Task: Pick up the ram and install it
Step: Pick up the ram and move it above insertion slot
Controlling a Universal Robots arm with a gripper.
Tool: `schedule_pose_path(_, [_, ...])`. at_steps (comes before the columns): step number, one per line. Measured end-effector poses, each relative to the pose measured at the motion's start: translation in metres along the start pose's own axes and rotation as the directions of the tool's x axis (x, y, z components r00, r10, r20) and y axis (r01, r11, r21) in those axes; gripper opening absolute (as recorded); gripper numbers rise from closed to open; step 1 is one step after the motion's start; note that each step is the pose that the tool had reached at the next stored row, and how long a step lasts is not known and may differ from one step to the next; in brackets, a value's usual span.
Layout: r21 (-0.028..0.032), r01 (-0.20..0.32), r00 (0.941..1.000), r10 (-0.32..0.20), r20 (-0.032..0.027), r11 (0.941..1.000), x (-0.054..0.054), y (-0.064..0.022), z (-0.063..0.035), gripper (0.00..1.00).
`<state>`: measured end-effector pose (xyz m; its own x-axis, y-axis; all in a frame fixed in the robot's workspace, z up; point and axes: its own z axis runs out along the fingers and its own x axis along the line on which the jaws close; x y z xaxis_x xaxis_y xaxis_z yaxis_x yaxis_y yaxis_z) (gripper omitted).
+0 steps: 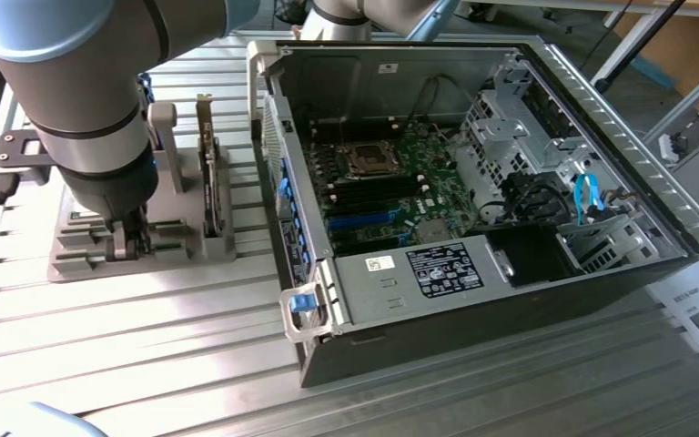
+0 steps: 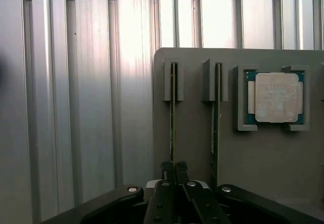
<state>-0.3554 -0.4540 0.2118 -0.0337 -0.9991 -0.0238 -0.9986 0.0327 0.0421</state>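
at exterior view's left, arm (image 1: 83, 100) stands near vertical over grey holder (image 1: 73, 264), wrist pointing straight down. gripper (image 2: 174, 170) clamped on ram (image 2: 173, 117), which stands on edge in holder slot. second ram (image 2: 216, 117) in next slot, processor (image 2: 276, 97) beside it. open computer case (image 1: 483, 182) on desk (image 1: 143, 355).

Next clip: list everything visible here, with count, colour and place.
gripped ram: one, green, edge-on in a holder slot
second ram: one, green, neighbouring slot
processor: one, silver, holder's square frame
expansion card: one, dark, upright on holder
holder: one, grey, on table
computer case: one, dark, open, exterior view's right
motherboard: one, green, inside case
table: one, silver slats, under everything
arm: one, grey, above holder
end effector: one, black, shut on gripped ram
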Motion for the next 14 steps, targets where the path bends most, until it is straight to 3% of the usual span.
schedule_pose_path(14, [0.0,0.0,1.0,0.0,0.0,1.0,0.0,0.0006,-0.0144,0.12])
